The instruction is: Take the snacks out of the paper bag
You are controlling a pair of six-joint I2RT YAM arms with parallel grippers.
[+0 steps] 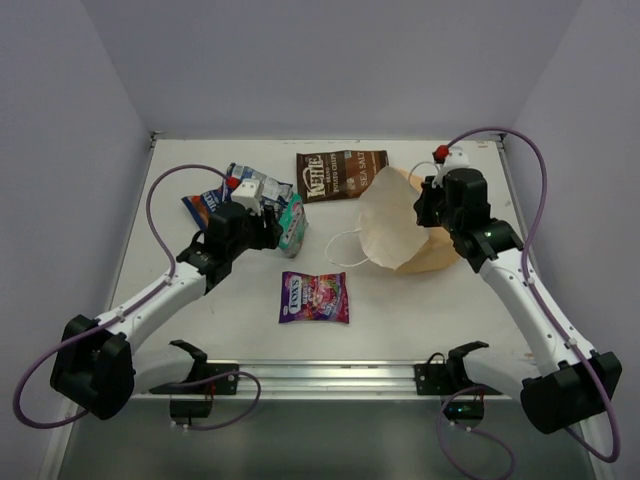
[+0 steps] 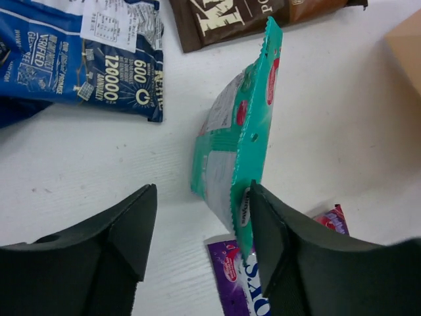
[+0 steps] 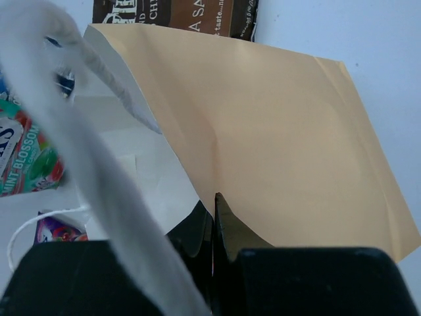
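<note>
Left end effector (image 2: pixel 202 197) has its jaws apart around the teal packet (image 2: pixel 240 131), which stands on edge on the tabletop (image 2: pixel 342 131); right end effector (image 3: pixel 214 210) is clamped on the paper bag (image 3: pixel 276 145).

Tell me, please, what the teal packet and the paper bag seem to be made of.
The teal packet looks like thin plastic or foil film: glossy print and a serrated sealed edge. The paper bag looks like matte tan kraft paper, white inside, with soft creases.
</note>
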